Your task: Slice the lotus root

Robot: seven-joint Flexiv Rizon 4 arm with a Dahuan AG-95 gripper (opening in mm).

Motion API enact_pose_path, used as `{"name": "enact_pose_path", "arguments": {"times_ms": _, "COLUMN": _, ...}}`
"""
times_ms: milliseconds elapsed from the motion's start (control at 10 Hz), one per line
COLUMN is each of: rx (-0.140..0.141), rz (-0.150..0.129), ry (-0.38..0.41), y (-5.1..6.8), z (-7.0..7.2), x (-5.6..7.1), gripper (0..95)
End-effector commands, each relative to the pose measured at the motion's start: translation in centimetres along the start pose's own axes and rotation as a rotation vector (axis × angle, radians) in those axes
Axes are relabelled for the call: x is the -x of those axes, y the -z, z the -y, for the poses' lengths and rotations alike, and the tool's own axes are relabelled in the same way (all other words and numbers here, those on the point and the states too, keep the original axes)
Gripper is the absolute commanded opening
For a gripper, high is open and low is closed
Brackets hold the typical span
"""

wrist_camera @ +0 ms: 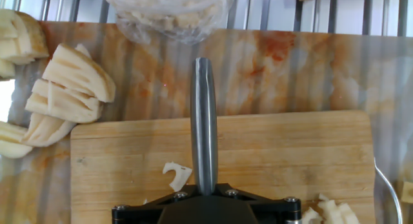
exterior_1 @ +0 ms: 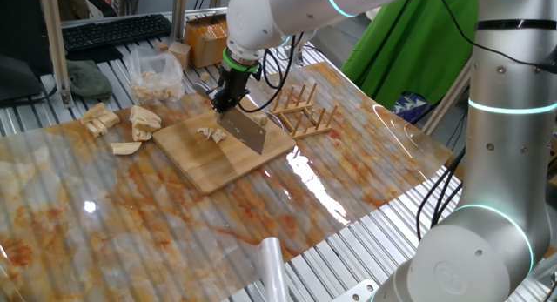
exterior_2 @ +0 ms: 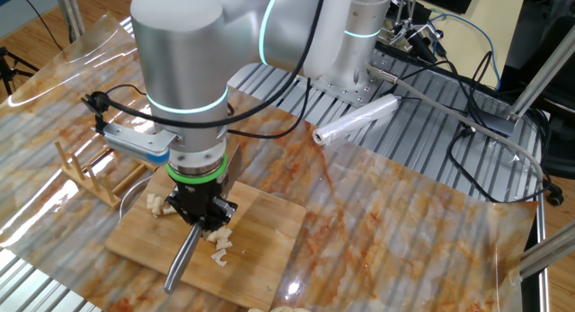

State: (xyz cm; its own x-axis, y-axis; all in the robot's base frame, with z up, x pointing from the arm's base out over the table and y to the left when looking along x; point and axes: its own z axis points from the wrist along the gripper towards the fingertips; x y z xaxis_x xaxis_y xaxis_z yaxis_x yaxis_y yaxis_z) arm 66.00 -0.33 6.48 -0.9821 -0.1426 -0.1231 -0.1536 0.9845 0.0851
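Pale, ragged lotus root bits lie on the cutting board, more chunks fill the clear bag, and the gripper pinches the knife.

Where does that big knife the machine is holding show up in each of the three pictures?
One fixed view: the knife is centre-left, its flat blade standing edge-down on the cutting board, under the gripper.
The other fixed view: lower left, its handle seen as a thin grey bar slanting down from the gripper.
Hand view: centre, only its narrow handle running upward from the bottom.
Shared landmark: the wooden cutting board.
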Motion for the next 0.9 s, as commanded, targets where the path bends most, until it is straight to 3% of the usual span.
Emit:
{"name": "enact_pose_path", "arguments": {"times_ms": 100, "rx": 0.01, "rz": 0.007, "ry": -0.006, "y": -0.5, "z": -0.2, "x": 0.1, "gripper": 0.0}}
{"name": "enact_pose_path", "arguments": {"times_ms": 400, "rx": 0.019, "rz": 0.033, "ry": -0.014, "y": -3.4, "z": -0.7, "x": 0.2, "gripper": 0.0}}
{"name": "enact_pose_path", "arguments": {"times_ms": 500, "rx": 0.026, "rz": 0.021, "ry": -0.019, "y": -3.5, "z": -0.8, "x": 0.2, "gripper": 0.0}}
{"name": "enact_pose_path", "arguments": {"times_ms": 700, "rx": 0.027, "rz": 0.025, "ry": -0.028, "y": -2.8, "z": -0.6, "x": 0.2, "gripper": 0.0}}
{"name": "enact_pose_path", "arguments": {"times_ms": 900, "rx": 0.035, "rz": 0.035, "ry": -0.04, "y": -2.9, "z": -0.7, "x": 0.1, "gripper": 0.0}}
